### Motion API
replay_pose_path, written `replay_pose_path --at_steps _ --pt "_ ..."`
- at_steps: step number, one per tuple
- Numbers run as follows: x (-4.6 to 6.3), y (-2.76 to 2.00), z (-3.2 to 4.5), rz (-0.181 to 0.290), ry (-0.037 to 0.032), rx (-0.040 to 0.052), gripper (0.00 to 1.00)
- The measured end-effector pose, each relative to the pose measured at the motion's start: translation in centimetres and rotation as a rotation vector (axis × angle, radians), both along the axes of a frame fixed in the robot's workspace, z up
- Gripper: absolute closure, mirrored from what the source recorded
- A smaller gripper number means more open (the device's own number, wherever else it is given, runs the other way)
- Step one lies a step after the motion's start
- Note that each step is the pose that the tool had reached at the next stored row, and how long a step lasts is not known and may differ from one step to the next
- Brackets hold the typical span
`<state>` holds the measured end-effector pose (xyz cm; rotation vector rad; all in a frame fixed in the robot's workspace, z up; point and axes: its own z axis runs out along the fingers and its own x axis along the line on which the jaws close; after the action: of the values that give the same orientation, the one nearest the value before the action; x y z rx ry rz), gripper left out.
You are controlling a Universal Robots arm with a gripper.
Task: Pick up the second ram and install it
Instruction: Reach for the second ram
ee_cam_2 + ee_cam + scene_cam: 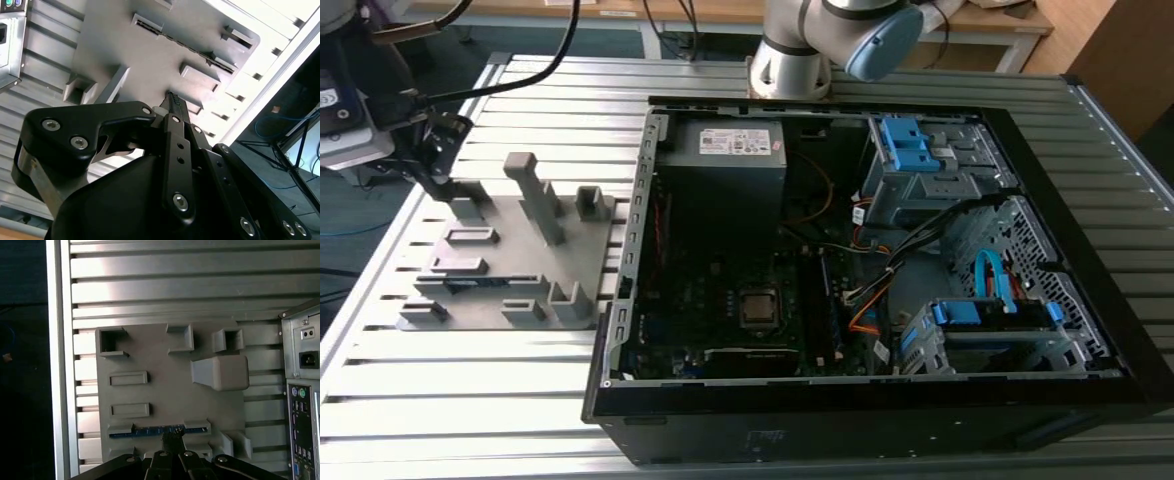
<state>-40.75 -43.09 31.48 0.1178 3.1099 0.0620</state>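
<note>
The grey holder plate [165, 360] lies flat on the slotted metal table [150, 270], just beside the open computer case [854, 400]. The second ram [157, 431] sits on that plate, standing on its long edge in a narrow slot between two low end blocks. It is close to the plate edge that lies farthest from the plate's tall post [220, 372], and its bluish strip runs along the slot.

The gripper [171, 437] hangs above the plate, over the ram's side of it and about level with the middle of the stick's length. Its fingertips [173, 99] are drawn together into one dark point with nothing between them (no gap shows in either wrist view). In the second wrist view the tip is clear of the plate's surface and apart from the ram. Two flat rectangular blocks [130, 378] stand on the plate between the ram and the plate's far corner pockets.
</note>
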Motion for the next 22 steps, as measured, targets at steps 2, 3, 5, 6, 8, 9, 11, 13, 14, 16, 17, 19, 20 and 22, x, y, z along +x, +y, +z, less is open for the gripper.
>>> replay_pose_path --at_steps 2,3,5,6,8,9,11,13,14,16,17,19,20,22 --pt "0.0 0.0 -0.19 0.0 0.0 0.0 0.9" --pt "0.0 -0.01 -0.29 0.0 -0.0001 0.0 0.9" --pt "0.0 -0.01 -0.48 0.0 0.0 0.0 0.9" --pt "0.0 -0.01 -0.57 0.0 0.0 0.0 0.9" --pt "0.0 -0.02 -0.76 0.0 0.0001 0.0 0.9" --pt "0.0 -0.02 -0.85 0.0 0.0 0.0 0.9" --pt "0.0 -0.02 -1.05 0.0 0.0 0.0 0.9" --pt "0.0 -0.02 -1.26 0.0 0.0 0.0 0.9" --pt "0.0 -0.02 -1.36 0.0 0.0 0.0 0.9" --pt "0.0 -0.03 -1.56 0.0 0.0 0.0 0.9" --pt "0.0 -0.03 -1.65 0.0 -0.0001 0.0 0.9" --pt "0.0 -0.03 -1.82 0.0 0.0001 -0.0001 0.9" --pt "0.0 -0.04 -1.92 0.0 -0.0001 0.0 0.9" --pt "0.0 -0.04 -2.09 0.0 0.0 0.0 0.9"
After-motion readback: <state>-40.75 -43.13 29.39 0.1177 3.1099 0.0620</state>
